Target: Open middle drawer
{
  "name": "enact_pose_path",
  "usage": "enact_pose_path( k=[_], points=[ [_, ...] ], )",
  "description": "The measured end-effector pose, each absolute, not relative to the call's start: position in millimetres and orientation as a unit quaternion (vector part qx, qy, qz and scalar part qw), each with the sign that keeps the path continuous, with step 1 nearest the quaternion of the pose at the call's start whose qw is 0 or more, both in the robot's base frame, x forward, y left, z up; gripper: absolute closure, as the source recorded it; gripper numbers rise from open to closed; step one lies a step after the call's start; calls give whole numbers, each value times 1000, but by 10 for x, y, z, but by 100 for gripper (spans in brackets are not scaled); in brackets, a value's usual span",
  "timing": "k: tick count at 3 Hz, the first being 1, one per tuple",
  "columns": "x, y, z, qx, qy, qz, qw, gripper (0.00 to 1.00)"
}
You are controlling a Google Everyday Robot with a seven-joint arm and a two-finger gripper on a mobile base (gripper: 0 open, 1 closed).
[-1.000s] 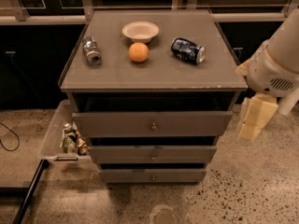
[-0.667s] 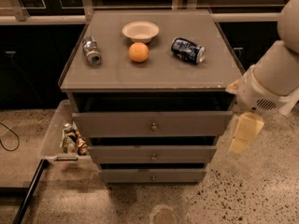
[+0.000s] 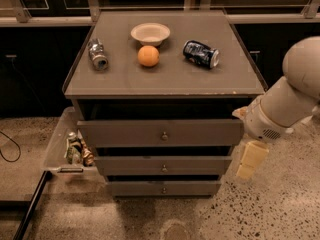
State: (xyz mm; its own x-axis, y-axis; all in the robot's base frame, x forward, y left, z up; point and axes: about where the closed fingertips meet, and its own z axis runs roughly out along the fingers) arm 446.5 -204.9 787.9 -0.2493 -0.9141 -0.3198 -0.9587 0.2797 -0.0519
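Note:
The cabinet [image 3: 165, 79] has three grey-brown drawer fronts. The middle drawer [image 3: 125, 165] is the second front, with a small round metal knob [image 3: 164, 168] at its centre. A dark gap shows above it, below the taller top drawer [image 3: 120, 133]. The lowest drawer [image 3: 135, 188] sits under it. My gripper [image 3: 250, 160] hangs cream-coloured below the white arm [image 3: 287, 106], just right of the middle drawer's right end, at about its height and off its knob. It holds nothing that I can see.
On the cabinet top lie a white bowl [image 3: 150, 33], an orange [image 3: 148, 55], a silver can [image 3: 98, 54] and a dark can [image 3: 201, 53]. A tray [image 3: 56, 146] with small items sticks out at the cabinet's left. A black cable [image 3: 10, 149] lies on the speckled floor.
The arm has swung left toward the cabinet. The gripper has moved left and a little lower, from beside the top drawer to beside the middle drawer's right end.

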Motion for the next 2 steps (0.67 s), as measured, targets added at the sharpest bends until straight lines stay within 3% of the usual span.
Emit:
enact_pose_path(
  k=[2],
  points=[
    [4538, -2070, 7325, -611, 770, 80, 166, 0]
  ],
)
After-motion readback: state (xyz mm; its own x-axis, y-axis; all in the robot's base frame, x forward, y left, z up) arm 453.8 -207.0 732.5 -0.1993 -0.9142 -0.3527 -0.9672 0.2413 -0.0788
